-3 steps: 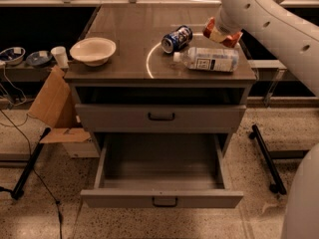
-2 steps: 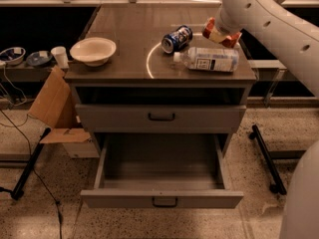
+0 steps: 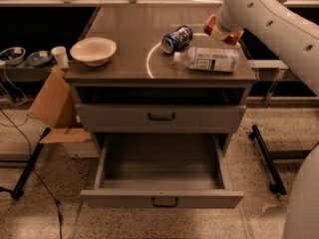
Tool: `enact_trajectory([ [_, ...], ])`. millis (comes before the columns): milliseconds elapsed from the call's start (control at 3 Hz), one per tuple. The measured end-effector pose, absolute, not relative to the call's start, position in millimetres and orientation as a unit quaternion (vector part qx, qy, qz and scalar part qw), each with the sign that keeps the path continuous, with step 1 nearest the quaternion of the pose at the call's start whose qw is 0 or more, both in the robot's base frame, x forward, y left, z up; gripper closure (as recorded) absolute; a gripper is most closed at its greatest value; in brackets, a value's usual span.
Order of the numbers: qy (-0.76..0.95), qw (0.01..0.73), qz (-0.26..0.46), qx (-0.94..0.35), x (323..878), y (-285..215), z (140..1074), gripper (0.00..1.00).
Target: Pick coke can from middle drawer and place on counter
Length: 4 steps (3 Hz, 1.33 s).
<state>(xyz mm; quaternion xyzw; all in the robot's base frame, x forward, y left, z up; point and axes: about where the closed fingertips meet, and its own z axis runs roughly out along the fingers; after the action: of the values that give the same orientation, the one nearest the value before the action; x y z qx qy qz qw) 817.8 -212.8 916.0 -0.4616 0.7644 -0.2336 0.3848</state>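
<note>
The coke can (image 3: 218,30), red with a white band, shows tilted at the counter's back right, partly covered by my white arm (image 3: 259,19). My gripper is at that can, hidden behind the arm. The counter (image 3: 124,29) is glossy grey-brown with a thin white circle line. The middle drawer (image 3: 162,199), the lowest front, is pulled fully out and nothing shows inside it. The grey drawer front above it (image 3: 160,117) is shut.
A blue-and-white can (image 3: 177,39) lies on its side on the counter, and a clear plastic bottle (image 3: 209,59) lies beside it. A cream bowl (image 3: 93,50) sits front left. A cardboard box (image 3: 52,103) leans left of the cabinet. A black floor bar (image 3: 264,156) lies to the right.
</note>
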Motion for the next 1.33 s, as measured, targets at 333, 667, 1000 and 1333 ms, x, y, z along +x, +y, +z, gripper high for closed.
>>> enact_trajectory([
  [333,0.764,0.388,-0.234,-0.46,817.1,-213.3,918.7,0.26],
  [667,0.763,0.39,-0.236,-0.458,816.2,-213.5,921.1,0.25],
  [1000,0.763,0.394,-0.237,-0.455,815.2,-213.7,924.3,0.26],
  [1333,0.763,0.399,-0.239,-0.449,813.7,-214.9,927.6,0.26],
])
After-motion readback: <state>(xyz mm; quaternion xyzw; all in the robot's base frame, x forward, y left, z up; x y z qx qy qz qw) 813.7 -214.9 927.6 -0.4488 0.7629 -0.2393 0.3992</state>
